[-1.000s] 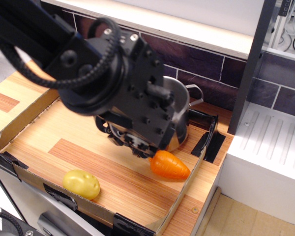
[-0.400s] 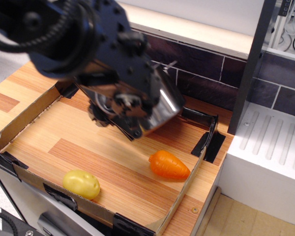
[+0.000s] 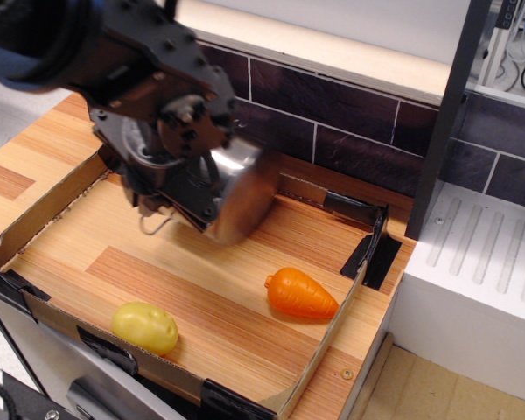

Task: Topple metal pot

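Though blurred, metal pot (image 3: 236, 197) tilted against hand (image 3: 171, 188).

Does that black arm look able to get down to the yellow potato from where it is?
Probably yes. The potato lies alone on open board, nothing covering it. However, the gripper appears occupied with the tilted metal pot, so it would need freeing first.

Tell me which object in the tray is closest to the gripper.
The metal pot, directly against the gripper; the carrot and yellow potato lie apart, nearer the front.
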You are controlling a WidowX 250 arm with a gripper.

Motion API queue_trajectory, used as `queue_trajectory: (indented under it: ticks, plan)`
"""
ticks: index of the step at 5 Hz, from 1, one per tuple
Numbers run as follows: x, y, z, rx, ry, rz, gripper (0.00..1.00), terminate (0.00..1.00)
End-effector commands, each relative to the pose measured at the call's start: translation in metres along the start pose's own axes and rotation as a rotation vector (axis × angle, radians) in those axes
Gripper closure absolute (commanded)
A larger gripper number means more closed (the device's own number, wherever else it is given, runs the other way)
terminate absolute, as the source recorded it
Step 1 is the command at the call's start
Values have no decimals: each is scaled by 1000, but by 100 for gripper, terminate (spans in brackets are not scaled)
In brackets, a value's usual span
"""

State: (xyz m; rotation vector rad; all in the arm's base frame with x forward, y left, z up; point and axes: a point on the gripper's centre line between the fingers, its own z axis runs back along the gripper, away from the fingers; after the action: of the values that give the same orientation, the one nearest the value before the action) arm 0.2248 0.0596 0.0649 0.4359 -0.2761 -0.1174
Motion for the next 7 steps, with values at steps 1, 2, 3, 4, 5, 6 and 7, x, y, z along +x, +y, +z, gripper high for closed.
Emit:
queue_trajectory:
  ticks: [1,2,3,4,5,6,7]
  plan:
    - [-14,18,0,-25,15,11,100,0]
    - [-10,23,2,-49,38,35,0,0]
    - [-8,24,4,-69,46,37,0,0]
    - [-5,27,14,-128,51,20,0,0]
    - [3,37,33,-208,42,42,0,0]
    - [9,45,46,-254,29,49,0,0]
    - [15,55,60,-299,25,68,0,0]
